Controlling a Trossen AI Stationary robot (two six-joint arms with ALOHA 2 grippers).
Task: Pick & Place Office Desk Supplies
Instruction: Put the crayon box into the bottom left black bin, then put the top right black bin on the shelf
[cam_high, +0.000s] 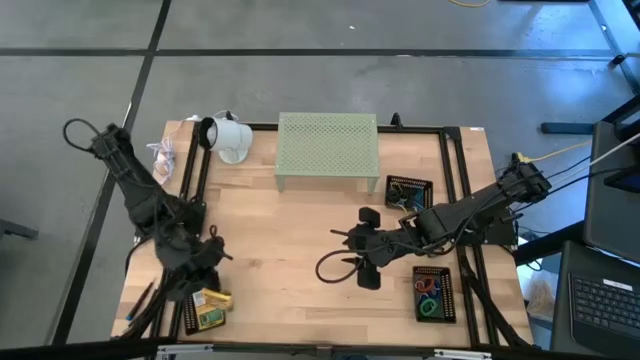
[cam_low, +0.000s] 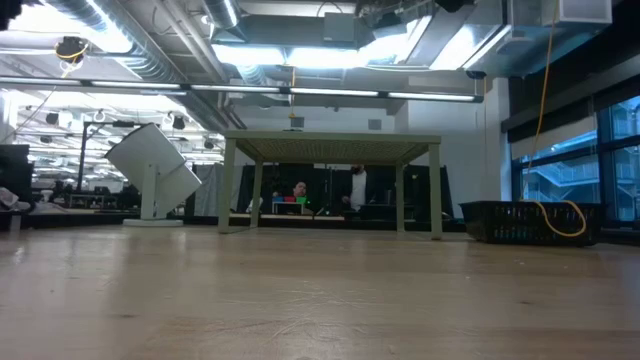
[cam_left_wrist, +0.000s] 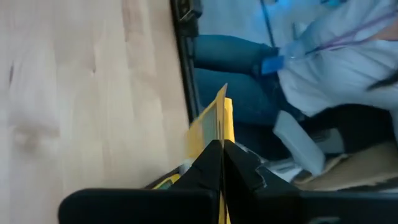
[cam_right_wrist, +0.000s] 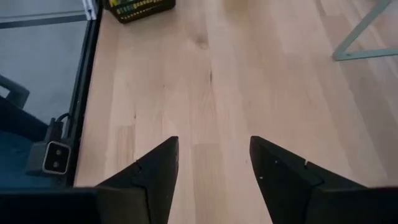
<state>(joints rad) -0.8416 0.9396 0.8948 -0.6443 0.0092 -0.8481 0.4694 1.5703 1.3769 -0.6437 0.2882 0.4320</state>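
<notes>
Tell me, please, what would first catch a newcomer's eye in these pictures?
Probably the pale green perforated stand at the table's far edge, with the white lamp-like object beside it. Next, the right gripper, open over bare wood mid-table, and the left gripper, shut on a yellow crayon box near the front-left corner.

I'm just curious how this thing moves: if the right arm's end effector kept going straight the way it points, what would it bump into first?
Probably nothing soon. The right end effector is open over bare table, and the black basket and green stand lie off to either side of its line, though depth is hard to judge.
</notes>
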